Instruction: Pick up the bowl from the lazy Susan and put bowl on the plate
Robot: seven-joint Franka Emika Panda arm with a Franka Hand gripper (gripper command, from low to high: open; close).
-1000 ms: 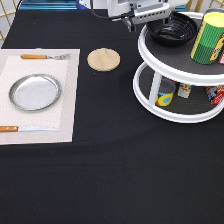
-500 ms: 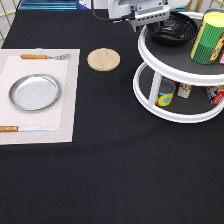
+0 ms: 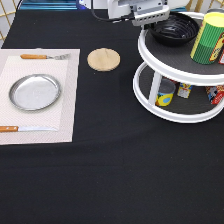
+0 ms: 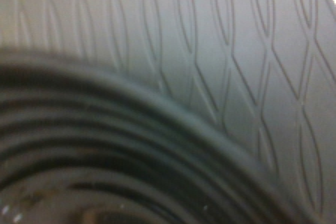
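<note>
The black ribbed bowl [image 3: 176, 28] sits on the top tier of the white lazy Susan [image 3: 172, 108] at the exterior view's top right. My gripper [image 3: 151, 20] is right at the bowl's left rim, low over the top tier. The wrist view shows the bowl's ribbed rim [image 4: 97, 155] very close, with the tier's patterned grey surface [image 4: 247, 65] beside it. The silver plate [image 3: 34, 92] lies on a pale placemat [image 3: 67, 107] at the exterior view's left, far from the gripper.
A yellow-green can [image 3: 210, 38] stands on the top tier beside the bowl. Small cans [image 3: 164, 94] stand on the lower tier. A tan cork coaster [image 3: 103, 59] lies between mat and turntable. A fork [image 3: 44, 56] and a knife [image 3: 20, 128] flank the plate.
The gripper has edged slightly lower and closer to the bowl's left rim. The bowl has shifted slightly to the right; everything else has not moved.
</note>
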